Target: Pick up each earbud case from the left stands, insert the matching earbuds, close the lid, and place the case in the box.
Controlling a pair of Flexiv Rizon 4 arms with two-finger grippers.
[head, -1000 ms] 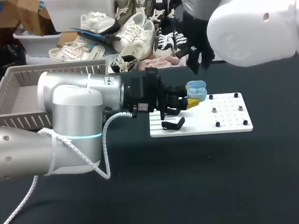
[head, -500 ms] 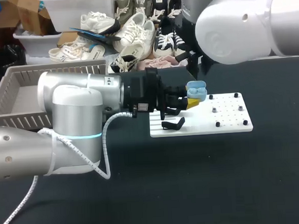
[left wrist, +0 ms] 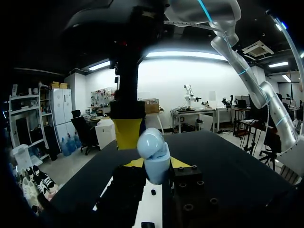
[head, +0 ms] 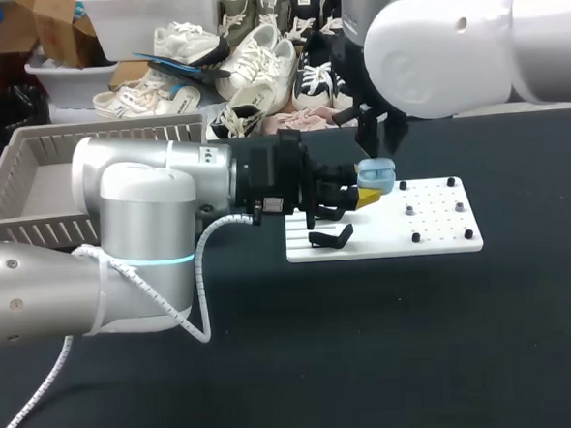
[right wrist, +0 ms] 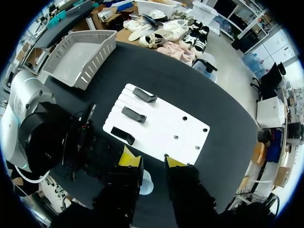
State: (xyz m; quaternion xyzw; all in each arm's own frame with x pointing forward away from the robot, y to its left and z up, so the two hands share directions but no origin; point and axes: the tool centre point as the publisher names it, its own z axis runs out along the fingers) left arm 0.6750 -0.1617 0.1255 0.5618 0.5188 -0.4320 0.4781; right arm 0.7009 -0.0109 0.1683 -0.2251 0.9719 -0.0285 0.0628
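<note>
The counter point(head: 371, 345) is dark. Much of its near-left side is hidden behind the left arm point(head: 141, 223). The right arm point(head: 449, 39) enters from the upper right, and its housing covers its own wrist in the head view.

- Basket point(head: 34, 224): grey and slatted, well to the left of the left gripper point(head: 362, 198) and partly covered by the left arm.
- White board point(head: 442, 229): lies flat under both grippers. Its far-left corner is hidden by the left gripper's body.
- Stands point(right wrist: 133, 115): three black stands on the board ahead of the right gripper point(right wrist: 152, 160). The head view shows only one; the left gripper blocks the rest.
- Earbud case point(head: 377, 175): light blue, held off the board between the left gripper's yellow tips, which touch it from both sides. The left gripper is closed on the case.

The right gripper hangs directly above the case. Its fingers stand a narrow gap apart with nothing between them. In the left wrist view, one of its fingers point(left wrist: 127, 133) stands just behind the case — contact cannot be confirmed. The lid looks lowered, but it is still partly open. No earbuds can be made out.
</note>
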